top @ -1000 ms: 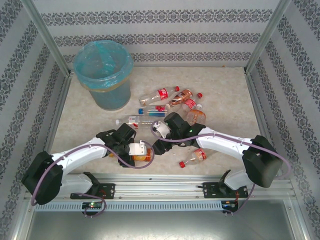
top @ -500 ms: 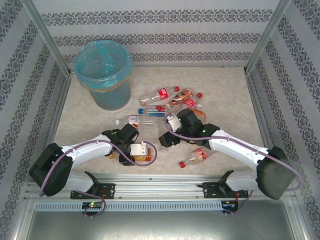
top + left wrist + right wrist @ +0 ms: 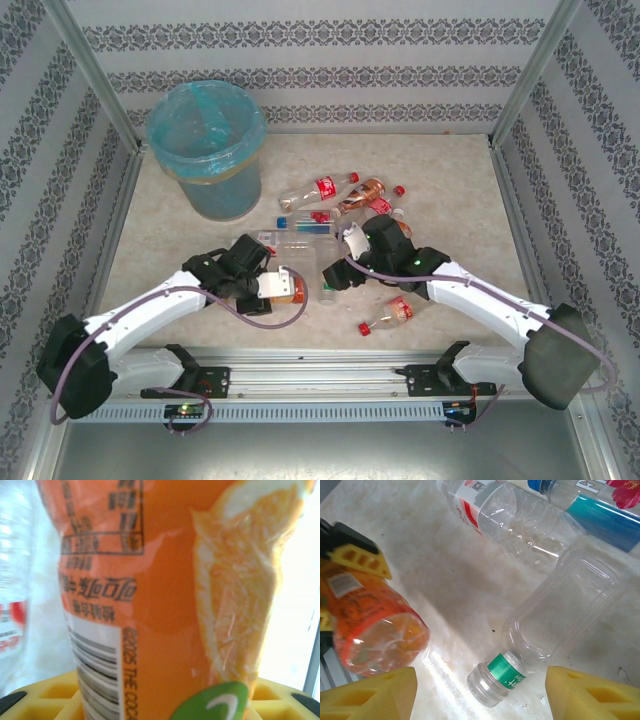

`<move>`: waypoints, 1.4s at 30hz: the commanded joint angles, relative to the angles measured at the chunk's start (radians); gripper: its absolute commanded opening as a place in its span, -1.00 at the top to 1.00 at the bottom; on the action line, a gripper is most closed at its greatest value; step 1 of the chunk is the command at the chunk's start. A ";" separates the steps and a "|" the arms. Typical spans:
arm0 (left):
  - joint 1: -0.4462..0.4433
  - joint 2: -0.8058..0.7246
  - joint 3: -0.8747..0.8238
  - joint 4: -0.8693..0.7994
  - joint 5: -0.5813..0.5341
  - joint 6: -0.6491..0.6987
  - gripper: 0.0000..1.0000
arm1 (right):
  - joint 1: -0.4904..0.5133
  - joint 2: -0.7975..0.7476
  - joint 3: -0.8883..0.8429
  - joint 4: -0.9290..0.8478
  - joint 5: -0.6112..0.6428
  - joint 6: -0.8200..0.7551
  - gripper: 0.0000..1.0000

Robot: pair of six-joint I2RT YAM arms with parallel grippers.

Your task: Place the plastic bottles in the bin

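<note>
Squeezing an orange bottle (image 3: 375,625), left tool (image 3: 290,289); right tool (image 3: 480,692) spread.

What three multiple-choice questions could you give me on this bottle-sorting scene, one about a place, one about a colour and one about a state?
1. Where does the round translucent bin lined with a light blue bag stand?
A. at the far left corner of the table
B. at the near right corner
C. between the arms' bases

2. What colour is the neck band of the clear square-sided plastic bottle lying under the right arm's fingers?
A. red
B. green
C. blue

3. What are the left arm's fingers doing?
A. standing open over bare table
B. shut on the orange-labelled plastic bottle
C. shut on the bin's rim

Answers: 1 A, the top view shows it at the far left; 2 B, the right wrist view shows a green band; 3 B, the orange label sits between the yellow fingers.
</note>
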 commanded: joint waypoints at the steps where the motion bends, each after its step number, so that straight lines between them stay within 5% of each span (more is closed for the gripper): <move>1: -0.008 -0.051 0.127 -0.136 -0.020 -0.116 0.02 | -0.006 -0.030 0.094 -0.009 0.011 0.057 -0.42; 11: 0.057 -0.081 0.351 -0.102 -0.111 -0.278 -0.09 | -0.018 0.113 0.417 -0.013 0.004 0.172 -0.46; 21: 0.319 -0.039 0.572 0.028 0.060 -0.418 -0.09 | -0.062 0.296 0.749 -0.065 -0.018 0.166 -0.45; 42: 0.638 0.478 1.126 0.157 0.140 -0.647 -0.09 | -0.045 0.677 1.241 -0.101 -0.171 0.202 -0.42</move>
